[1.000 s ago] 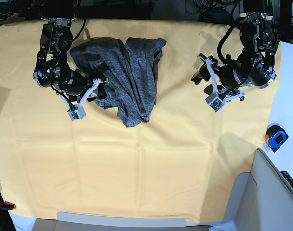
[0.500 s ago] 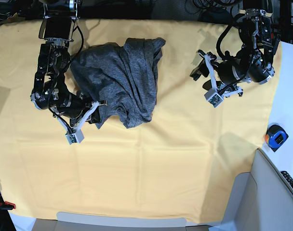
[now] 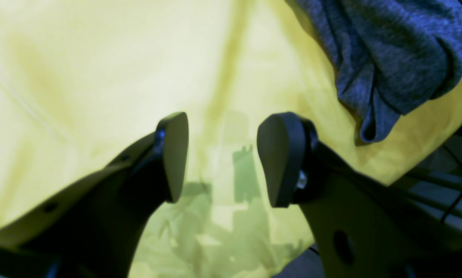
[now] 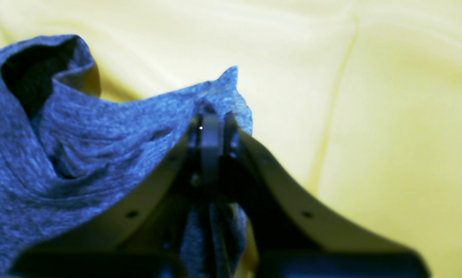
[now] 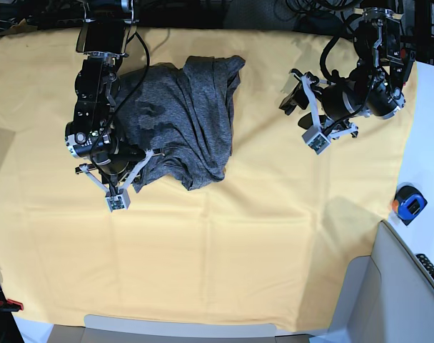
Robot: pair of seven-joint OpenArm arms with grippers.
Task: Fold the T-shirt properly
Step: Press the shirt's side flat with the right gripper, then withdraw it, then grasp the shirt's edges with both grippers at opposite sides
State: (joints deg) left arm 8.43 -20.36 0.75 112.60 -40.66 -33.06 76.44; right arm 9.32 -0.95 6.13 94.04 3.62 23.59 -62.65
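Observation:
The T-shirt (image 5: 188, 114) is a heather-grey crumpled heap on the back left part of the yellow cloth (image 5: 224, 243). My right gripper (image 5: 140, 171) sits at the heap's front left edge. The right wrist view shows that gripper (image 4: 211, 121) shut on a pinched fold of the T-shirt (image 4: 80, 154), with cloth bunched up around the tips. My left gripper (image 5: 291, 93) hovers to the right of the T-shirt, apart from it. In its wrist view the left gripper (image 3: 221, 158) is open and empty over bare cloth, with the T-shirt's (image 3: 389, 50) edge off at the upper right.
An orange and blue tape measure (image 5: 408, 203) lies on the white surface off the cloth's right edge. A grey panel (image 5: 399, 286) stands at the front right corner. Dark cables (image 5: 303, 11) run along the back edge.
My right gripper closed on the T-shirt's front left edge and moved toward the front, dragging that edge with it. The left arm drifted slightly toward the back.

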